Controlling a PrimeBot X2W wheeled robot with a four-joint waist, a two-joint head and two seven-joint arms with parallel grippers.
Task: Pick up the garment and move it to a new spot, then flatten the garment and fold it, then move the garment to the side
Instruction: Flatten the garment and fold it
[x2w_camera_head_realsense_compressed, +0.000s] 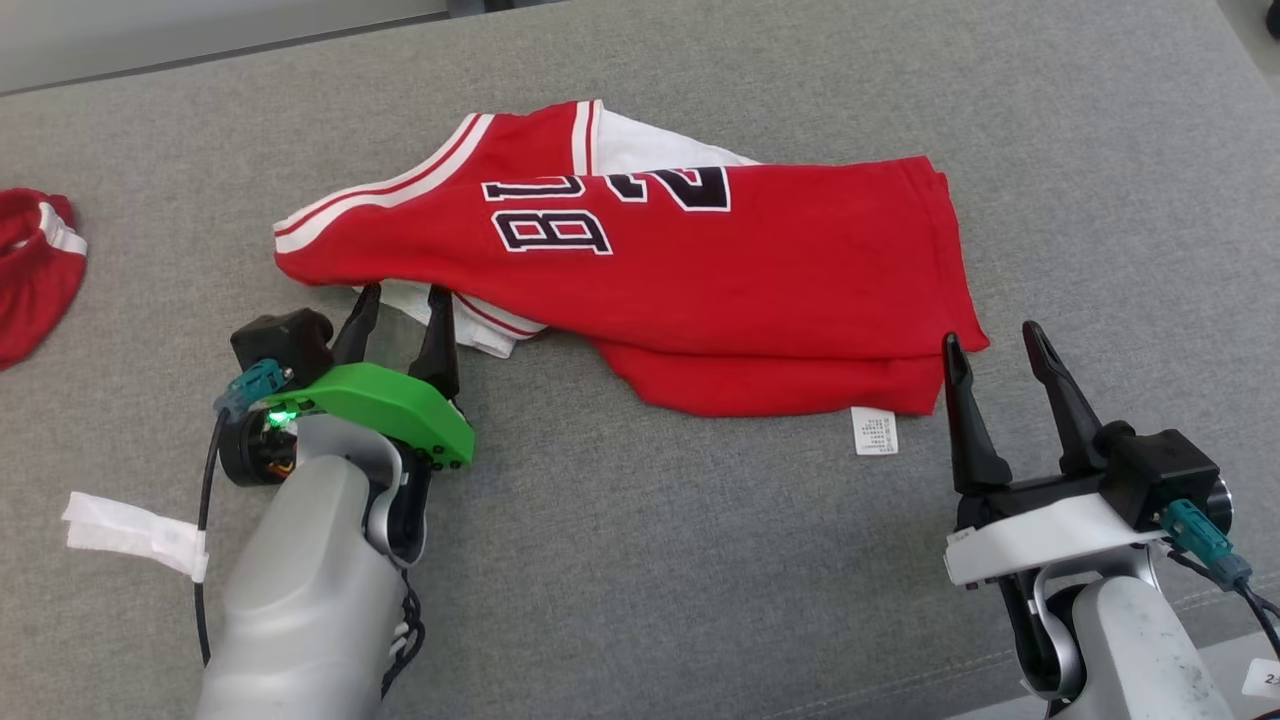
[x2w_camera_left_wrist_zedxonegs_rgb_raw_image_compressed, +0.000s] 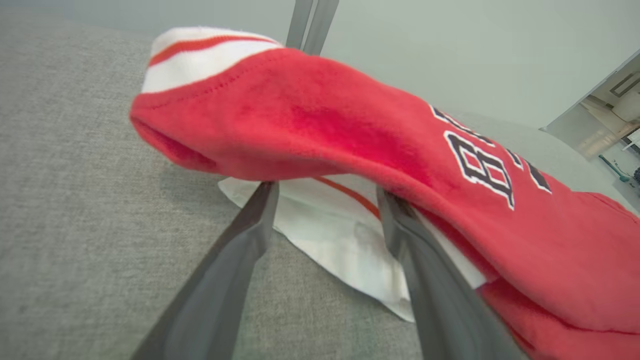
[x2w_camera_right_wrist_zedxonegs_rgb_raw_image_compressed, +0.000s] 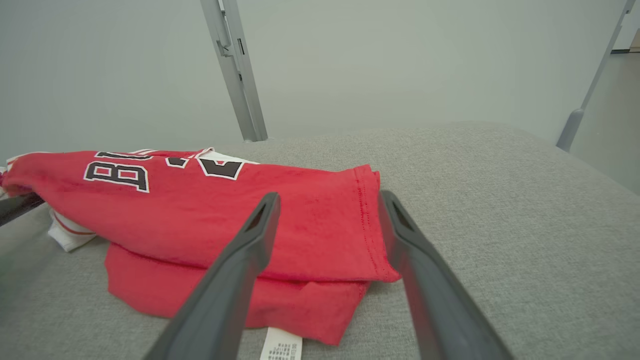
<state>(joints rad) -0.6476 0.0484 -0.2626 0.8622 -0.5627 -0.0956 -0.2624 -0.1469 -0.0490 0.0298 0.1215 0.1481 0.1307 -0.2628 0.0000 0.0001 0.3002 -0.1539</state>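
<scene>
- Garment (x2w_camera_head_realsense_compressed: 700, 280): a red jersey that lay doubled on the grey padded surface (x2w_camera_head_realsense_compressed: 640, 560), just ahead of both claws' tips.
- Left claw (x2w_camera_head_realsense_compressed: 406, 292): jaws stood apart and held nothing. Its tips sat at the jersey's near edge and straddled the white trim (x2w_camera_left_wrist_zedxonegs_rgb_raw_image_compressed: 335, 235) that poked out beneath the bulging red upper layer.
- Right claw (x2w_camera_head_realsense_compressed: 990, 335): jaws were likewise apart and empty. The hem corner (x2w_camera_right_wrist_zedxonegs_rgb_raw_image_compressed: 372, 225) lay between its fingers and just beyond them, and the care label (x2w_camera_head_realsense_compressed: 874, 430) was just to its left.
- Step, as judged: you were set to take the near edge with the left claw only, though whether for a further fold or for the carry aside could not be told.
- Handling note: you needed every layer between the fingers before closing. At the left claw, a pinch on the trim alone would likely have dragged the lower layer out and spoiled the fold.
- Second red garment (x2w_camera_head_realsense_compressed: 35, 270): it lay well off to the left claw's left, and you were best to keep clear of it.
</scene>
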